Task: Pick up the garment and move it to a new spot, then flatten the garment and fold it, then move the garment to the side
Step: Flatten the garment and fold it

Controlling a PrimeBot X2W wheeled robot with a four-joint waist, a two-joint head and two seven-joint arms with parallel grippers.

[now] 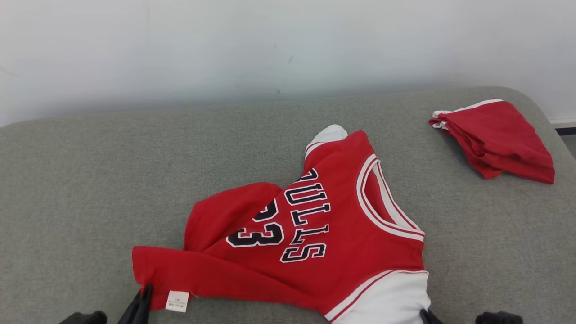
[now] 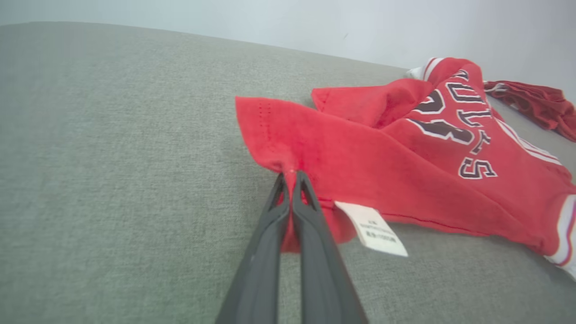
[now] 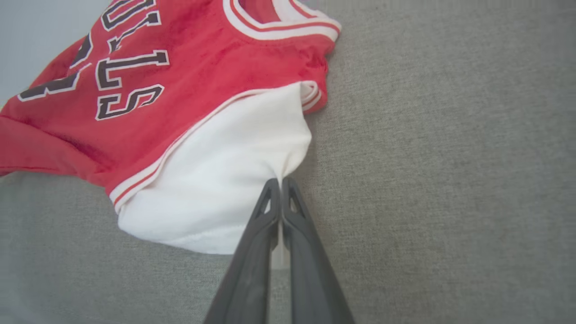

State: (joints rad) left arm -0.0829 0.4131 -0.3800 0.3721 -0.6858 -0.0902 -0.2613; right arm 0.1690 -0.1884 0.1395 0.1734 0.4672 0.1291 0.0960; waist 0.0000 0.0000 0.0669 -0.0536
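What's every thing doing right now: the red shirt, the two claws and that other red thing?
jersey: rumpled, not folded, lying on the grey cushion.
left claw: shut, pinching the jersey's red hem.
right claw: shut, pinching the jersey's white sleeve.
white label: sticking out beside the left claw.
other red garment: folded, lying apart at the far right.

The left gripper (image 2: 290, 180) lies low, its two dark fingers (image 2: 263, 243) pressed together on a red corner of the garment (image 2: 360, 153). The right gripper (image 3: 281, 185) is likewise closed, pinching the garment's white edge. Both reach in from the head view's bottom edge.
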